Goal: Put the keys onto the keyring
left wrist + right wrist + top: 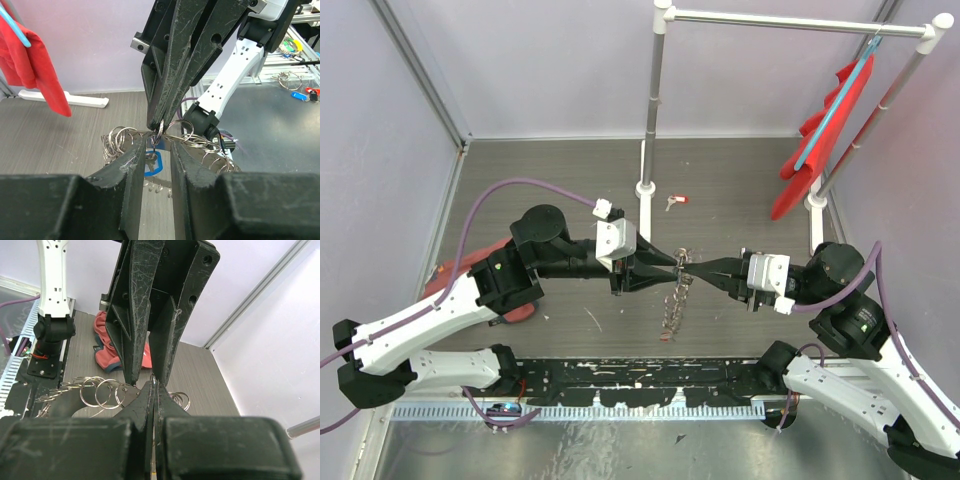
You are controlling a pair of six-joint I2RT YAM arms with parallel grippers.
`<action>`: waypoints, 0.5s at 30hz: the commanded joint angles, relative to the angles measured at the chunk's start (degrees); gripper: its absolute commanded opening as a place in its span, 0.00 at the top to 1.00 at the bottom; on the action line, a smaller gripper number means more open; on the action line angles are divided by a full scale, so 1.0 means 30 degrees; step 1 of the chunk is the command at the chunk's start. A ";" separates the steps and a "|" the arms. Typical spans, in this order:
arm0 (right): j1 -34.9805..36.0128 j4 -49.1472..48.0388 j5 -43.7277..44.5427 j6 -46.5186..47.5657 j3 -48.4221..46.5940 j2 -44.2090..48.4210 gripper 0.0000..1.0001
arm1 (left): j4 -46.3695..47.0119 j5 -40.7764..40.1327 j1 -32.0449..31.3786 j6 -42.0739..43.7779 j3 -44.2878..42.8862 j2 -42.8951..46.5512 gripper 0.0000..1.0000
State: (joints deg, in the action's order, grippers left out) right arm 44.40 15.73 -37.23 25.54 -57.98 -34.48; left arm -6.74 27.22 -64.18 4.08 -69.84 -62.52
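Reaches in from both sides and meets tip to tip above the middle of the surface (740,200). Holds the left claw (675,262) at a narrow gap, its fingers (131,165) parted on either side of the ring wire without clearly pressing it. Pinches the keyring (672,305) with the right claw (692,268), jaws fully together on one loop at the top. Lets the rest of the keyring dangle from that pinch as a chain of silvery loops, running toward the near edge in the overhead view. Cannot tell whether its lower end touches the surface. Shows a blue-tagged key (152,169) hanging among the loops just below the left claw's gap. Has a red-headed key (677,201) lying on the surface well apart, farther back, near the foot of a metal rack (655,100). Has a red cloth (825,120) draped over the rack at far right, and a reddish cloth (460,268) on the surface under the left arm.
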 commanded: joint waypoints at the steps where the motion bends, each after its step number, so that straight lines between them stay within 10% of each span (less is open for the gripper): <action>1: 0.0001 -0.1082 0.0442 0.0129 -0.0654 0.0315 0.99 | 0.0421 -0.0226 -0.0047 0.0098 0.0221 0.0270 0.68; 15: 0.0020 -0.0981 0.0722 0.0218 -0.0705 0.0463 0.99 | -0.0360 -0.0524 -0.0049 0.0546 0.0247 0.0512 0.65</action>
State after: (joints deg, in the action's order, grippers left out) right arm 44.40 16.10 -36.05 25.63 -57.98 -33.61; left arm -7.73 26.39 -64.18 4.89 -69.84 -62.33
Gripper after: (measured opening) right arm 0.029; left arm 0.345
